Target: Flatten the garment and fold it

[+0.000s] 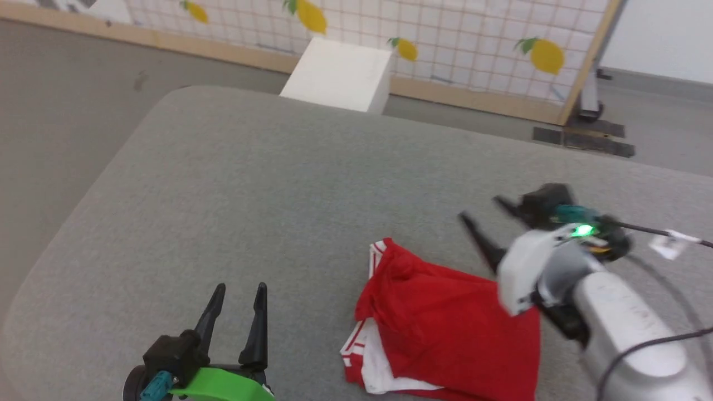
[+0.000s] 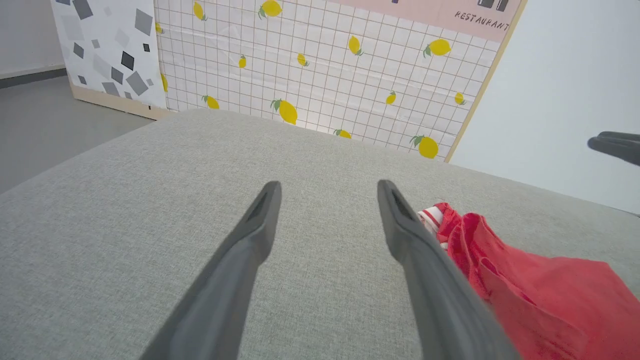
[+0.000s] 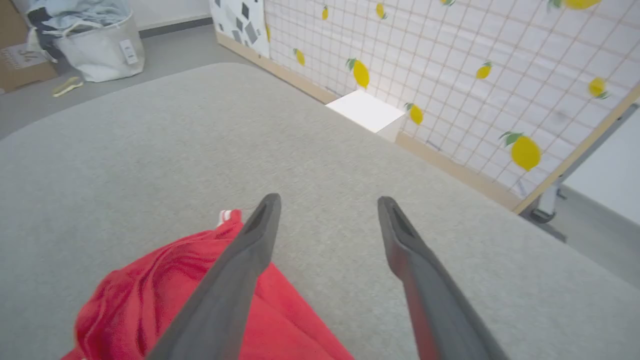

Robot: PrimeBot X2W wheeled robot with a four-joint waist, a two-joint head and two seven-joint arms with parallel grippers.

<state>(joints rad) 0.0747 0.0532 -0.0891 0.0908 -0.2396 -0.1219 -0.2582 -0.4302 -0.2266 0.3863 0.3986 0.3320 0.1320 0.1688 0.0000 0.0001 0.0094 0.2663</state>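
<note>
You've got a grey padded surface (image 1: 278, 184), with a white box (image 1: 340, 72) just past its far edge and a lemon-print grid panel (image 1: 445, 39) behind that. A speckled panel (image 2: 105, 55) stands beside it. A white fabric bin (image 3: 102, 47) holds clothes, next to a cardboard box (image 3: 20, 65).

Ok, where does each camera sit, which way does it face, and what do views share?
Head view: on the head, facing forward and down at the grey fabric surface and red fabric shirt; left gripper lower left, right gripper and pale forearm right.
Left wrist view: on the left wrist, looking along its dark fingers toward the lemon-printed panel.
Right wrist view: on the right wrist, along its fingers, past the shirt, toward the panel.
Shared: shirt, surface, panel.
</note>
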